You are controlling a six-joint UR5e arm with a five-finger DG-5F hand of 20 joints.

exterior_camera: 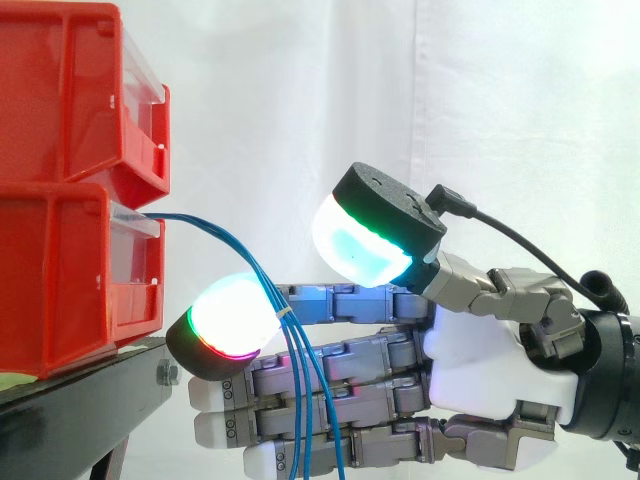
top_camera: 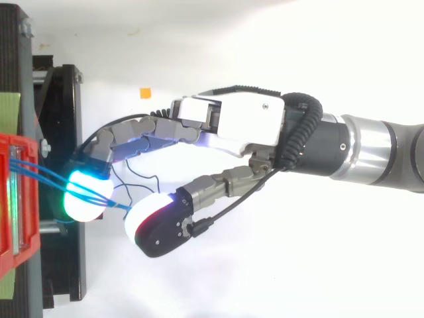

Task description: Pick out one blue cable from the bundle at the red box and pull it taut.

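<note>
- From the side, 2 red bins [exterior_camera: 60,130] sit stacked on 1 black stand [exterior_camera: 70,420]; 1 bundle of blue cables [exterior_camera: 283,305] leaves the lower bin and drapes across the hand's [exterior_camera: 480,355] straight fingers [exterior_camera: 340,355].
- From above, the thumb is spread wide and nothing is pinched.

Black stand [exterior_camera: 95,405], lower left of the side view: a dark, flat top with a thick front edge, sloping slightly down toward the left border. A bolt [exterior_camera: 165,373] sits at the upper right corner of this edge. The lower red bin [exterior_camera: 60,285] rests directly on the top, its clear front panel facing right and its base ending just short of the stand's right end. A yellow-green strip [exterior_camera: 12,382] lies on the stand at the far left, under the bin's base. In the top view the stand [top_camera: 66,132] runs down the left border as a dark frame, green strip showing at upper left.
</note>
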